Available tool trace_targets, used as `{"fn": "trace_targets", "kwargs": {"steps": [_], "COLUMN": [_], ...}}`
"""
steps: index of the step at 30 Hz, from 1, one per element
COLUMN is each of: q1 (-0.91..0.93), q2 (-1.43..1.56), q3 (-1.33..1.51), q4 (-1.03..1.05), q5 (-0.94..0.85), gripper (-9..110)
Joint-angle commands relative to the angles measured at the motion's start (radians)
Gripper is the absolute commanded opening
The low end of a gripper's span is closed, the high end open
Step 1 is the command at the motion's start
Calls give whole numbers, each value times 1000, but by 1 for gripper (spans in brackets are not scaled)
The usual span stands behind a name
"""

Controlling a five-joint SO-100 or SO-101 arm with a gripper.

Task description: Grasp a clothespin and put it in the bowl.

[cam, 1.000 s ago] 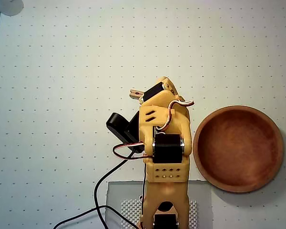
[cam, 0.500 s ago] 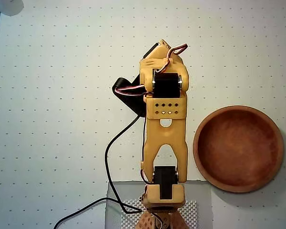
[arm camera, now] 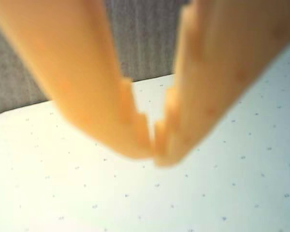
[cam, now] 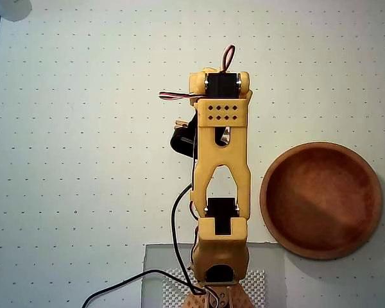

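Note:
The reddish-brown wooden bowl (cam: 321, 200) stands empty on the white dotted table, to the right of my yellow arm (cam: 221, 160) in the overhead view. No clothespin shows clearly in either view. A small tan tip (cam: 179, 122) pokes out at the arm's left side, and I cannot tell what it is. The arm covers my gripper in the overhead view. In the wrist view my gripper (arm camera: 153, 147) hangs well above the bare table. Its two orange fingers (arm camera: 101, 111) meet at their tips with nothing between them.
The arm's base sits on a grey plate (cam: 155, 269) at the bottom edge of the overhead view. A black cable (cam: 175, 215) loops to its left. In the wrist view a grey surface (arm camera: 140, 43) lies beyond the table's far edge.

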Motion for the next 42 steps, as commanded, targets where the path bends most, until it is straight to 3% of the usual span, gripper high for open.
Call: {"fn": "trace_targets", "kwargs": {"steps": [1, 19, 26, 33, 35, 42], "q1": [-6, -158, -184, -175, -173, -179], "q2": [-71, -189, -201, -267, -284, -328], "q3": [-48, -49, -51, -64, -60, -64], "q4": [12, 20, 20, 15, 20, 8], "q5": [-2, -161, -305, -299, -215, 322], "gripper": [-3, -3, -3, -3, -3, -3]}}
